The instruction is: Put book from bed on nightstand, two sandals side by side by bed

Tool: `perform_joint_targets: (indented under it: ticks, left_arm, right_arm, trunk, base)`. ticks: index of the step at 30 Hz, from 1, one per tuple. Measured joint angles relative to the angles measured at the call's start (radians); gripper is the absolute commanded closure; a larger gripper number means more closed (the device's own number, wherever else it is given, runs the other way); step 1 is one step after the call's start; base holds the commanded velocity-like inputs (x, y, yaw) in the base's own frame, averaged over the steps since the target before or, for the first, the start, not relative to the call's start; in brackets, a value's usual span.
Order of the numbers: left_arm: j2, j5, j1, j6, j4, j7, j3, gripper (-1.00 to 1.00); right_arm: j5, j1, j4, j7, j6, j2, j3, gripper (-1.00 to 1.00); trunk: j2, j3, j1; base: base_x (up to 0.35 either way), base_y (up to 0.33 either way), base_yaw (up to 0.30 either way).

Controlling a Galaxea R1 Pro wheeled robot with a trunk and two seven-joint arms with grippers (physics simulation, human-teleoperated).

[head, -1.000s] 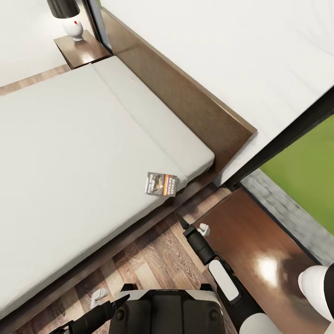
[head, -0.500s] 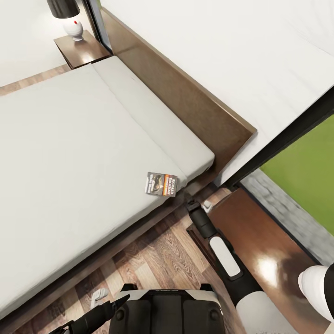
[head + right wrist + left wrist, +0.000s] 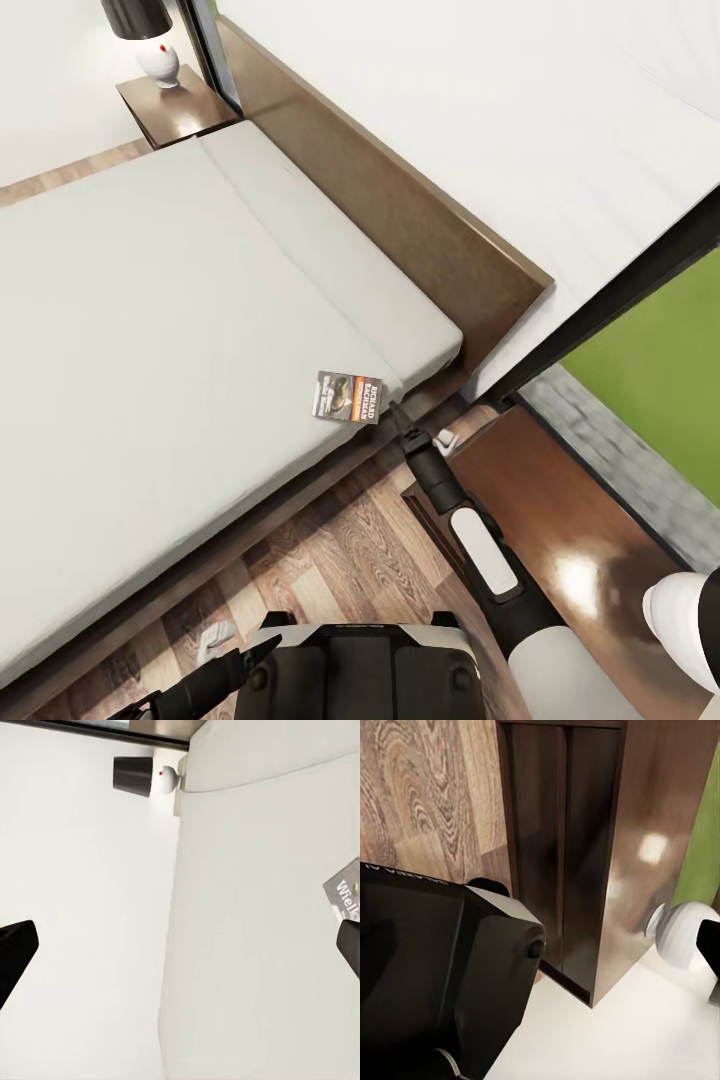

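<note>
Book [image 3: 349, 397] lies flat near the bed's [image 3: 150, 330] mattress corner in our head view, our right pincer [image 3: 397, 411] just beside its edge, near the nightstand [image 3: 560, 520]. Our left wrist view shows that nightstand [image 3: 585, 855]; our right wrist view shows spread fingertips [image 3: 15, 949] framing mattress [image 3: 255, 945], released, the book's corner [image 3: 343, 894] alongside; the left pincer's state we cannot tell.

The bed [image 3: 150, 330] is showing a plain light grey mattress in a dark brown wooden frame. The book [image 3: 348, 397] is wearing a dark cover with an orange band and white lettering. The floor [image 3: 350, 560] is showing brown wood grain. The nightstand [image 3: 560, 540] is gleaming glossy dark brown. The lamp [image 3: 145, 35] is pairing a black shade with a white base.
</note>
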Motion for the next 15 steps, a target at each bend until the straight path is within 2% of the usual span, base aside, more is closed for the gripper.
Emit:
perform_joint_targets:
  ticks: [3,15]
  left_arm:
    - [0.000,0.000,0.000,0.000,0.000,0.000,0.000,-1.00]
    - [0.001,0.001,0.000,0.002,-0.006,-0.007,0.002,-1.00]
  right_arm:
    - [0.000,0.000,0.002,0.000,0.000,0.000,0.002,-1.00]
    - [0.000,0.000,0.004,0.001,0.000,0.000,0.004,-1.00]
  trunk:
    - [0.000,0.000,0.000]
    - [-0.084,-0.038,0.046]
  base:
    - [0.000,0.000,0.000]
    - [0.000,0.000,0.000]
